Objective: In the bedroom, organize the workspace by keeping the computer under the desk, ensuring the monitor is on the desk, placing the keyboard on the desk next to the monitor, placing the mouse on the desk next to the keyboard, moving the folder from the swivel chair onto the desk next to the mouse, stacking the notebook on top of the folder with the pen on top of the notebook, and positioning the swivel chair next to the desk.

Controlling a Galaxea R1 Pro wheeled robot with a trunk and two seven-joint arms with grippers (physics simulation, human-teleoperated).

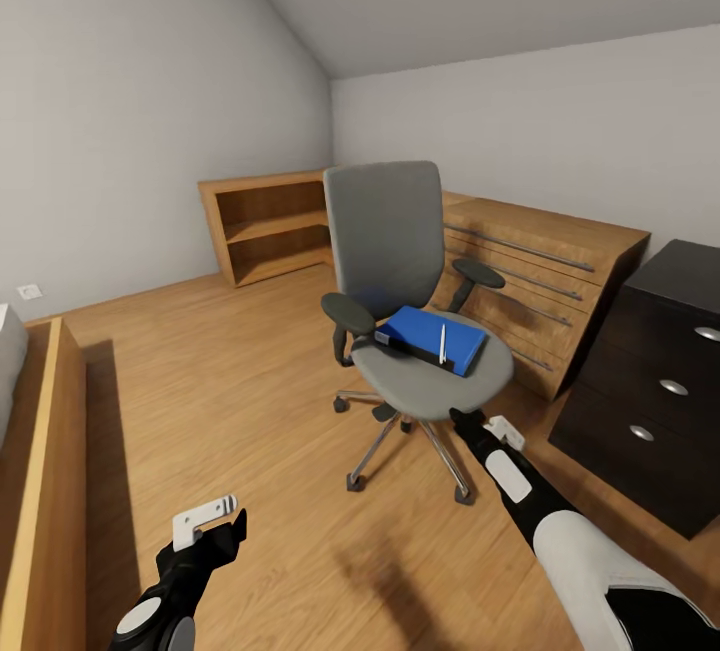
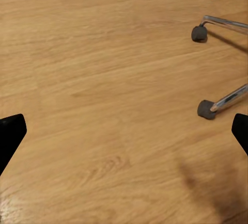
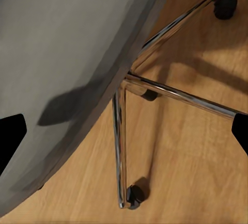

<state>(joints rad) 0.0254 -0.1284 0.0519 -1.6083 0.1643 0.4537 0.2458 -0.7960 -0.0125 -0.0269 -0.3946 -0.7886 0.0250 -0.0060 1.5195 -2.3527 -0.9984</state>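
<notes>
- A bedroom with a wooden floor (image 1: 250, 381); one grey swivel chair (image 1: 390, 231) stands in the middle, facing the robot
- One blue folder (image 1: 432, 336) lies flat on the chair seat, its long axis running from far left to near right; whether a notebook lies with it cannot be told
- One thin white pen (image 1: 442, 343) rests on top of the folder, pointing roughly near to far
- The right gripper (image 1: 478, 421) hovers just beside the near edge of the seat, below and slightly right of the folder; its wrist camera looks at the seat's top and the chrome chair legs (image 3: 121, 146)
- Its fingers sit wide apart with nothing between them
- The left gripper (image 1: 215, 521) hangs low over bare floor, well apart from the chair to the near left; its fingertips (image 2: 10, 131) are also spread and empty
- The right arm is clearly nearer, so it looks the likelier one to lift the folder; it would have to rise and reach far and slightly left
- One black drawer unit (image 1: 650, 381) of the desk stands at the right, with three round handles
- One low light-wood cabinet (image 1: 540, 271) stands behind the chair, and one open wooden shelf (image 1: 265, 226) at the far left
</notes>
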